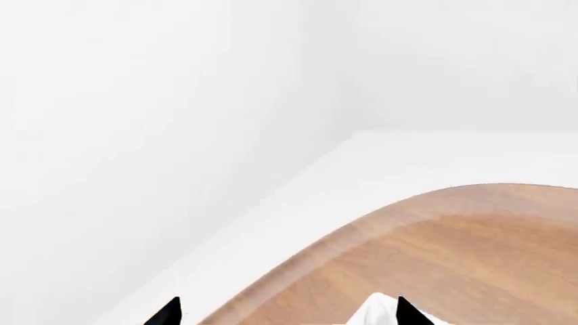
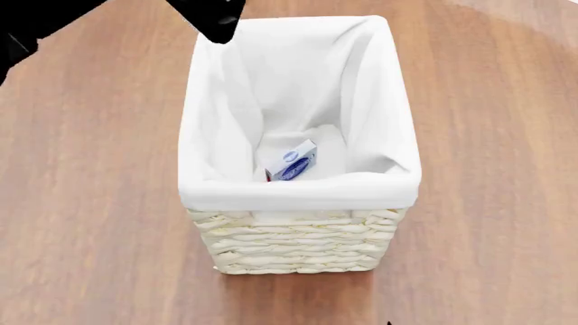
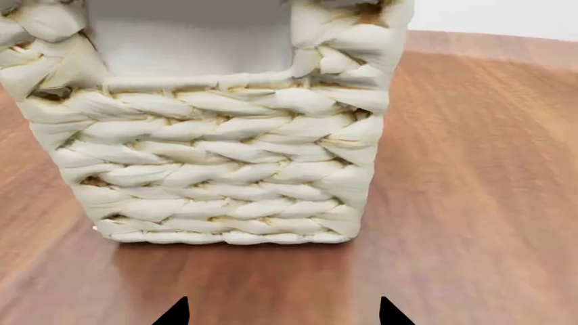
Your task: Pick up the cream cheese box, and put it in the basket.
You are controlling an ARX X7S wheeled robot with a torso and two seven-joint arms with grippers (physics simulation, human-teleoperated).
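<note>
The cream cheese box [image 2: 291, 161], white with a blue oval logo, lies on the white liner at the bottom of the wicker basket [image 2: 298, 240]. My left gripper [image 1: 284, 313] is open and empty, high over the basket's far left corner; its arm shows black in the head view [image 2: 210, 15]. A bit of white liner [image 1: 375, 313] shows by one left fingertip. My right gripper [image 3: 281, 313] is open and empty, low over the table, facing the basket's woven near wall [image 3: 216, 162] a short way off.
The basket stands on a brown wooden table [image 2: 81, 203]. In the left wrist view the table's curved edge [image 1: 298, 264] and the white floor and walls beyond it show.
</note>
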